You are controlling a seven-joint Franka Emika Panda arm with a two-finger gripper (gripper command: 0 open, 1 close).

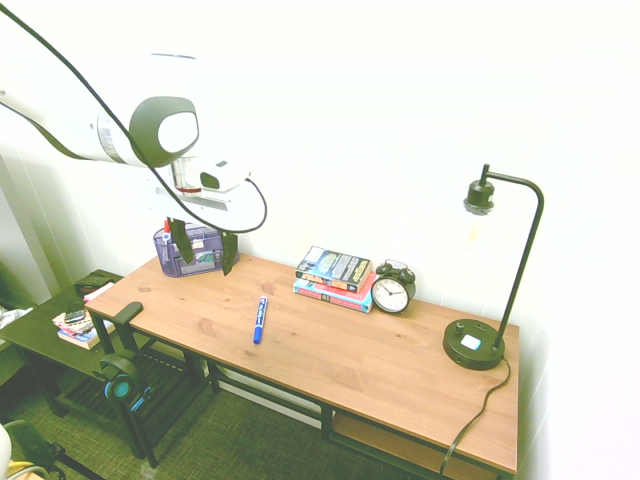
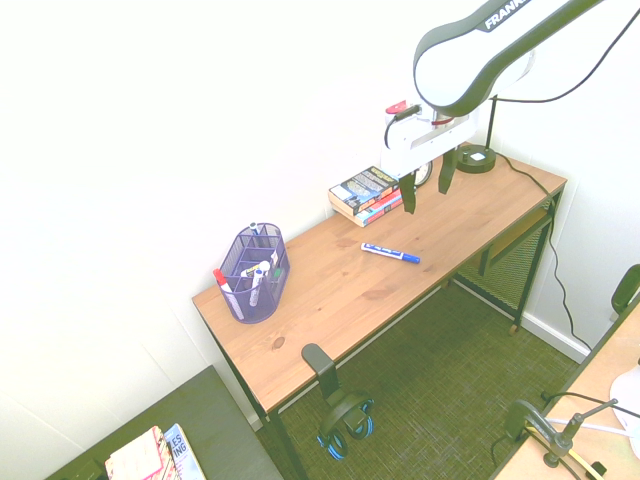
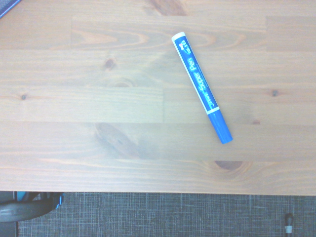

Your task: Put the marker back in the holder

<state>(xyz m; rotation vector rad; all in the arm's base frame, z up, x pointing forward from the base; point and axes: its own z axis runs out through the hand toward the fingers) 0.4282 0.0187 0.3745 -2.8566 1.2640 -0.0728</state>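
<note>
The blue marker (image 1: 259, 319) (image 2: 390, 253) (image 3: 202, 87) lies flat on the wooden table (image 1: 340, 360), near its front edge. At the table's end stands the purple mesh holder (image 1: 185, 250) (image 2: 254, 272), with a few pens upright in its compartments. My gripper (image 1: 203, 247) (image 2: 427, 182) hangs well above the tabletop, open and holding nothing, with its two dark fingers pointing down. In the first exterior view it partly covers the holder. The marker sits apart from the gripper, lower and toward the table's front.
Stacked books (image 1: 336, 277) (image 2: 368, 195) and a black alarm clock (image 1: 391, 288) stand along the wall. A black desk lamp (image 1: 490, 290) occupies the far end. Headphones (image 1: 120, 380) (image 2: 345, 415) hang off the table's front edge by the holder's end.
</note>
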